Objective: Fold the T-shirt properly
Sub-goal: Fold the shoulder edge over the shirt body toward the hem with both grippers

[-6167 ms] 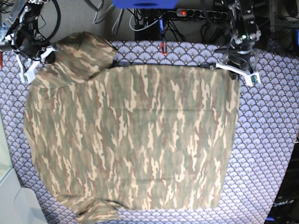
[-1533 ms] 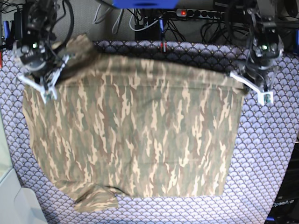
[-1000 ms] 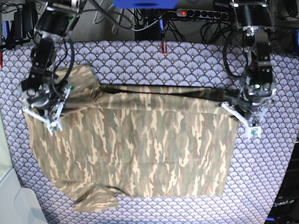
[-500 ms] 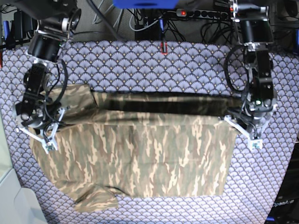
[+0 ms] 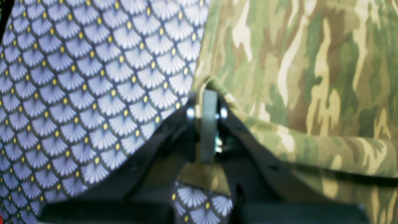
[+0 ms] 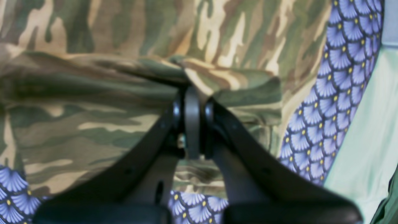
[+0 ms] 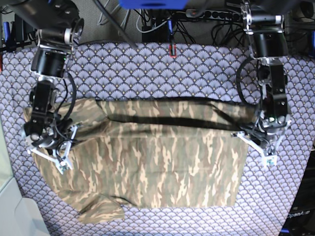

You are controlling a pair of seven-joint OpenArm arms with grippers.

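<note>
The short-sleeved soft cloth T-shirt (image 7: 147, 157) carries a camouflage print of olive green, tan, cream and brown streaks running lengthwise. Under the shirt and showing on every side of it, the flat table cloth (image 7: 147, 69) is purple-grey with a repeating fan-scale pattern; close up, each pale lilac fan has dark outlines and a small yellow dot at its base. At the shirt's two upper corners, the arms' finger parts are black with grey pads (image 5: 208, 124).

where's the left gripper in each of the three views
Base: left gripper at right, shut on the T-shirt corner.
Left wrist: centre, pinching the shirt edge.
Right wrist: not in it; that is the right gripper.
Shared landmark: the fan-scale cloth.
</note>
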